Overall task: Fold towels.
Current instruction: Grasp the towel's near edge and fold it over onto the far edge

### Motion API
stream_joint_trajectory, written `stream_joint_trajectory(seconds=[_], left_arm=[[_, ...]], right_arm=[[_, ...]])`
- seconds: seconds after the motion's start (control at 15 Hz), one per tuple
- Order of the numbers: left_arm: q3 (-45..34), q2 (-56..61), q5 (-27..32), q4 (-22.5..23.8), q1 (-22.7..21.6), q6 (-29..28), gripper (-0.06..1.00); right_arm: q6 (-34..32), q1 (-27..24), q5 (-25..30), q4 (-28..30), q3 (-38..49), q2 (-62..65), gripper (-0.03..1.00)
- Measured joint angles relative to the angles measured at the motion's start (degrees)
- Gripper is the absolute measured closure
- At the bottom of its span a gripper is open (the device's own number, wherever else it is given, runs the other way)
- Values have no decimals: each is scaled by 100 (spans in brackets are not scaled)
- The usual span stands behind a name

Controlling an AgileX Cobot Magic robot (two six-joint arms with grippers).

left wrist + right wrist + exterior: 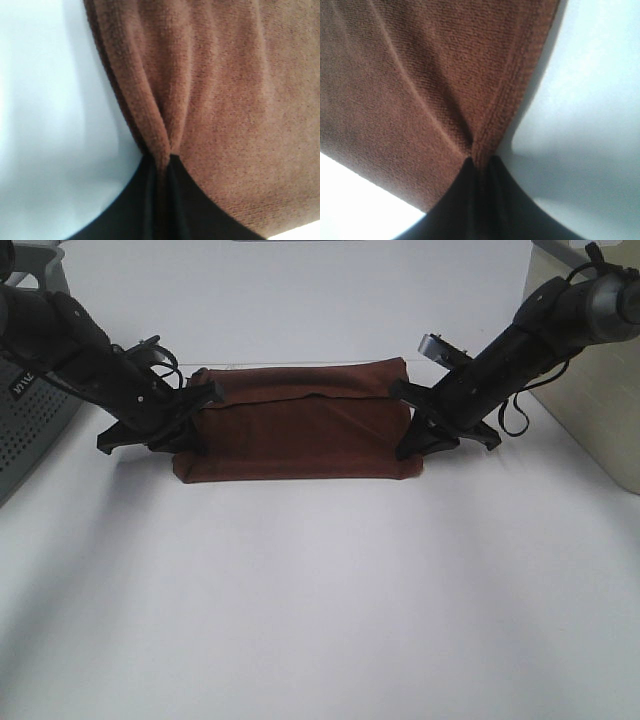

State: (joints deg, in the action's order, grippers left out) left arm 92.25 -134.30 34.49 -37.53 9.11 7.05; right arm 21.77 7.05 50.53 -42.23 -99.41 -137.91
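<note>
The maroon towel [300, 425] lies on the white table [320, 590], folded lengthwise, with an upper layer whose edge runs across its far half. My left gripper [200, 400] is shut on the towel's left edge. The left wrist view shows the cloth [210, 90] pinched into a ridge between the black fingers [145, 200]. My right gripper [408, 400] is shut on the towel's right edge. The right wrist view shows the hemmed edge [515, 90] pinched between its fingers [500, 200]. No white tag shows.
A grey perforated crate [25, 420] stands at the left edge, behind the left arm. A beige box [600, 410] stands at the right edge, beside the right arm. Bare white table stretches in front of the towel.
</note>
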Motion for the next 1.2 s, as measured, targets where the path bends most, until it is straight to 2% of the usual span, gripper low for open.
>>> stream_joint_trajectory(seconds=[0.27, 0.53, 0.67, 0.8, 1.0, 1.2], left_arm=[[-29, 195, 516, 418, 0, 0, 91], [-218, 659, 1100, 556, 23, 0, 91], [-882, 1020, 1020, 584, 40, 0, 91], [-1450, 1301, 819, 590, 40, 0, 91], [-1478, 1473, 630, 573, 40, -97, 91], [-1026, 1461, 407, 579, 40, -367, 91]], right_arm=[[-223, 0, 166, 229, 143, 132, 97], [-264, 0, 0, 350, 1209, 997, 97], [-218, 0, -46, 344, 1707, 1346, 97], [-120, 0, 17, 321, 1851, 1513, 97], [-115, 0, 23, 286, 1736, 1536, 97], [-115, 0, 80, 309, 934, 1450, 97]])
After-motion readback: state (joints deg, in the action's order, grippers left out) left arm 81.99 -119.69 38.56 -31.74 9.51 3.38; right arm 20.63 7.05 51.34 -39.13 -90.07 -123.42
